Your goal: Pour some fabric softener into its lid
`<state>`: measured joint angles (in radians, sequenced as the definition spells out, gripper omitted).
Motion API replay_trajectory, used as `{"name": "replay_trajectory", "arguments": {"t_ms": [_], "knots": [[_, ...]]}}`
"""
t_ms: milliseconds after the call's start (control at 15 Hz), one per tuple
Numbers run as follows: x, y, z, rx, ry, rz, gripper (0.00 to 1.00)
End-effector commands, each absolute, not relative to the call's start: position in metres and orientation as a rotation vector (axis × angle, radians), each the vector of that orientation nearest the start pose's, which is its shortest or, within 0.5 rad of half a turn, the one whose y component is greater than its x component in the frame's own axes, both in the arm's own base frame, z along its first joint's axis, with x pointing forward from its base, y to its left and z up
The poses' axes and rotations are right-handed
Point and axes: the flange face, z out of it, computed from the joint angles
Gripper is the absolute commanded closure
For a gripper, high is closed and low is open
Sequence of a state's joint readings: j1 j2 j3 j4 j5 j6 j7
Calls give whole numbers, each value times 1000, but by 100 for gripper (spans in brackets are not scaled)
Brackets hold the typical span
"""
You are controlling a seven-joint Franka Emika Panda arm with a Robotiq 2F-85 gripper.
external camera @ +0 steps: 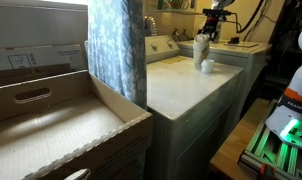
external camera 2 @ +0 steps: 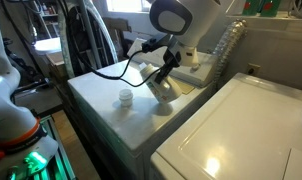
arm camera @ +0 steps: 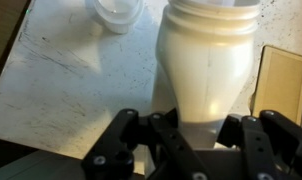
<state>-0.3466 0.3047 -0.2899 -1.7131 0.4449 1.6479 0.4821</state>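
Note:
The fabric softener (arm camera: pixel 206 55) is a cream-white bottle filling the middle of the wrist view. It narrows toward my gripper (arm camera: pixel 199 122), whose black fingers press on both sides of that narrow part. No label shows there. In both exterior views the bottle (external camera: pixel 200 50) (external camera 2: pixel 164 95) is on the white washer top (external camera 2: pixel 101 95), below my gripper (external camera 2: pixel 163 78), and looks slightly tilted. The lid (external camera 2: pixel 125 98) is a small white cup standing on the washer top beside the bottle. It also shows in an exterior view (external camera: pixel 207 66) and at the top of the wrist view (arm camera: pixel 118 12).
A second white appliance (external camera 2: pixel 246 130) adjoins the washer. The white part behind my gripper is my own wrist. A tan board (arm camera: pixel 281 80) lies beside the bottle. A blue curtain (external camera: pixel 116 50) and a cardboard box (external camera: pixel 51 120) are nearby.

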Motion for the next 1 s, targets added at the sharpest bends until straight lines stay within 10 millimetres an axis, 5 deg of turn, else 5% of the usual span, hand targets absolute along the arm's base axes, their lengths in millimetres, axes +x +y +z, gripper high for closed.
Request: {"name": "replay_trajectory", "arguments": {"t_ms": [0,933], "knots": [[512,-330,395,-2183,1594,472,100],[520,-345,365,-2169,1690,538,100]]}}
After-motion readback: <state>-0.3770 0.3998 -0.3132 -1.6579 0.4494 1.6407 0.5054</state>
